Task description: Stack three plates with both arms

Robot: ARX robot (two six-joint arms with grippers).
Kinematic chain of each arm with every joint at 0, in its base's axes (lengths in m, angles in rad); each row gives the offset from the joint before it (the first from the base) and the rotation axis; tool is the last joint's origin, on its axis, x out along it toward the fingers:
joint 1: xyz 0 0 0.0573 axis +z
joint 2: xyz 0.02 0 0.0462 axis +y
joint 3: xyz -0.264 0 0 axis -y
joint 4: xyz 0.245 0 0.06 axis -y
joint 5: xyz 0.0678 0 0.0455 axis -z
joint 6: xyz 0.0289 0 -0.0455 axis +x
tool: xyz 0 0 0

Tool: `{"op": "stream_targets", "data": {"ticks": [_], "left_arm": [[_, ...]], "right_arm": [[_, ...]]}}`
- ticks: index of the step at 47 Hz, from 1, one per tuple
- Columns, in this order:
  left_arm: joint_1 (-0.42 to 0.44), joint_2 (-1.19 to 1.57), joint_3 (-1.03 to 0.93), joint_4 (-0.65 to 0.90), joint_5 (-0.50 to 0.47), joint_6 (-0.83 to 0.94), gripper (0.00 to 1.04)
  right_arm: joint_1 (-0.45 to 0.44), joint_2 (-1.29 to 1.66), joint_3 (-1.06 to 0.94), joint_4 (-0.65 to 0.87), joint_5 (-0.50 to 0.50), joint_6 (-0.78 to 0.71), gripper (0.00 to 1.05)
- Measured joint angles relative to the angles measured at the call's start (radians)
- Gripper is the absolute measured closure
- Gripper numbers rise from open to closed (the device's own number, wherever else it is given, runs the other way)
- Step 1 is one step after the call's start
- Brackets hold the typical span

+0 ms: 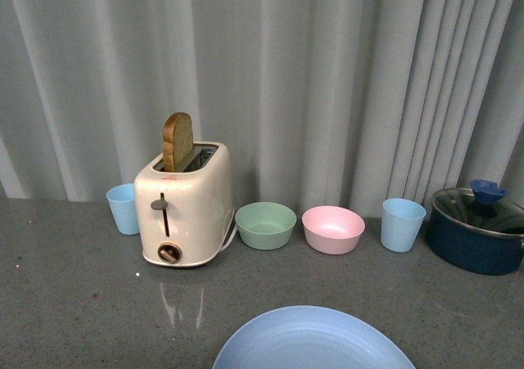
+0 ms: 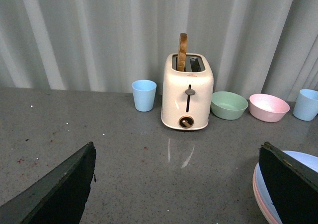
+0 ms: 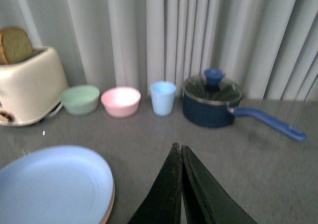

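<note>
A light blue plate (image 1: 315,341) lies at the near edge of the grey table in the front view, on top of a pink plate whose rim shows beneath it (image 3: 108,209). The same stack (image 2: 266,204) sits beside one finger of my left gripper (image 2: 179,152), which is open with bare table between its fingers. My right gripper (image 3: 178,147) is shut on nothing, over the table just beside the blue plate (image 3: 52,186). No arm shows in the front view.
A cream toaster (image 1: 185,205) with a slice of bread stands at the back left, a blue cup (image 1: 123,208) beside it. A green bowl (image 1: 265,224), a pink bowl (image 1: 333,228), another blue cup (image 1: 402,223) and a dark blue lidded pot (image 1: 479,228) line the curtain.
</note>
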State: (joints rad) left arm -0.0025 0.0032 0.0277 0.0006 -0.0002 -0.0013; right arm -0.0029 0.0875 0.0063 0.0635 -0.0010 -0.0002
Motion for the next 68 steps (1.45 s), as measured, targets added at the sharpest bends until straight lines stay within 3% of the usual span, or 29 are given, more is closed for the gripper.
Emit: {"op": "stream_targets", "data": {"ticks": [15,20,24,34,38,40,68], "left_arm": [[0.000,-0.001,0.000,0.000,0.000,0.000,0.07],[0.000,-0.001,0.000,0.000,0.000,0.000,0.07],[0.000,-0.001,0.000,0.000,0.000,0.000,0.07],[0.000,-0.001,0.000,0.000,0.000,0.000,0.07],[0.000,-0.001,0.000,0.000,0.000,0.000,0.07],[0.000,-0.001,0.000,0.000,0.000,0.000,0.07],[0.000,-0.001,0.000,0.000,0.000,0.000,0.07]], "right_arm": [[0.000,-0.082,0.000,-0.063,0.000,-0.001,1.00],[0.000,-0.082,0.000,-0.063,0.000,-0.001,0.83],[0.000,-0.083,0.000,-0.063,0.000,-0.001,0.64],[0.000,-0.083,0.000,-0.063,0.000,-0.001,0.32],[0.000,-0.083,0.000,-0.063,0.000,-0.001,0.11],[0.000,-0.083,0.000,-0.063,0.000,0.001,0.05],[0.000,-0.083,0.000,-0.063,0.000,0.000,0.07]]}}
